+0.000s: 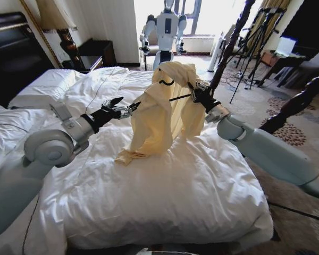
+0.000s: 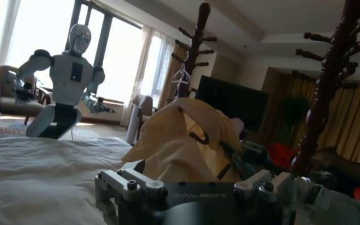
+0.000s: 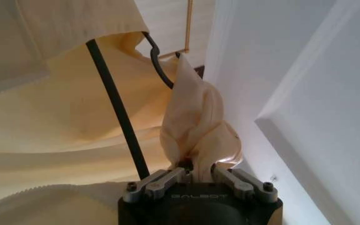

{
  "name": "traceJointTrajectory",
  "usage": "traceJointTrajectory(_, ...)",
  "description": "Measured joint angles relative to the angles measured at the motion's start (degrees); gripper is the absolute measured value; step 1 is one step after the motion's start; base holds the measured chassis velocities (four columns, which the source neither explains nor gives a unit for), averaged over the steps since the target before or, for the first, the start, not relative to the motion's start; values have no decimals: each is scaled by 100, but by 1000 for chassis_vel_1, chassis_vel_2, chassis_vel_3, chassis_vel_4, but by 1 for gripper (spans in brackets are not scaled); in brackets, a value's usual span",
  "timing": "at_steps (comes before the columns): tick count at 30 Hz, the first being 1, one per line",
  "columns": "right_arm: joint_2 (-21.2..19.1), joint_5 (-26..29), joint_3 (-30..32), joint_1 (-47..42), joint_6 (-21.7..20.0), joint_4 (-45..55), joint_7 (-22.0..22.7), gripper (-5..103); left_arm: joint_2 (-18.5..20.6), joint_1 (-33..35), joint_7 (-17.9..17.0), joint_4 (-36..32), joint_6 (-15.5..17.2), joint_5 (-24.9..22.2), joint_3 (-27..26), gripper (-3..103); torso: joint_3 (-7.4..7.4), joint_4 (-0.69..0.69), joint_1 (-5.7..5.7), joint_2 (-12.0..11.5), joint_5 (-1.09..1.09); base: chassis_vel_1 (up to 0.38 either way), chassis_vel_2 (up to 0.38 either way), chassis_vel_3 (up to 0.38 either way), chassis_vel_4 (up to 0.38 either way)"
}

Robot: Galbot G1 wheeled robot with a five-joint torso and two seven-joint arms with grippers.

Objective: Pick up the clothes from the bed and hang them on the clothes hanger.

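**Mia:** What is the right gripper (image 1: 198, 93) doing?

**Ben:** It is up over the bed (image 1: 165, 196). In the right wrist view its fingers (image 3: 167, 177) are pinched shut on a bunched fold of the yellow shirt (image 1: 159, 114), and the black hanger (image 3: 118, 117) runs right down beside that fold. The robot probably grips both there so the shirt cannot slide off.

**Mia:** And the left gripper (image 1: 132, 108)?

**Ben:** It reaches in from the other side, right at the edge of the shirt. It is not pinching the cloth, just open beside it.

**Mia:** Where is the shirt?

**Ben:** Most of it is lifted up and draped over the hanger. The hanger's hook (image 1: 166, 82) pokes out near the top. One low end, maybe a sleeve, lies on the white duvet (image 1: 95, 175).

**Mia:** Why is it held so high?

**Ben:** Likely so the cloth hangs loose and can be pulled straight onto the hanger.

**Mia:** Is the job done?

**Ben:** Not quite, it seems. The shirt looks lumpy and sits crooked.
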Motion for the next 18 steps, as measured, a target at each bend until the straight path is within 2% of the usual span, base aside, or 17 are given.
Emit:
traceJointTrajectory(4,63,13,-19,-4,1,60,-3,4,6,-166,-13,245,123,-24,108,100,1,0,1,0,-2,0,0,0,0)
traceJointTrajectory(6,85,20,-27,5,4,93,-13,4,52,-186,53,330,142,-63,147,100,1,4,1,0,-2,0,0,0,0)
traceJointTrajectory(9,144,26,-45,57,25,92,-40,4,170,-213,165,381,159,-214,228,100,1,1,0,0,-5,0,0,0,0)
traceJointTrajectory(12,347,7,-71,158,95,-71,-96,4,332,-113,226,310,162,-274,229,100,1,1,0,0,0,0,0,0,0)
traceJointTrajectory(18,631,-42,-123,264,158,-264,-137,4,416,-90,237,223,183,-312,222,100,1,3,1,0,-3,0,0,0,0)
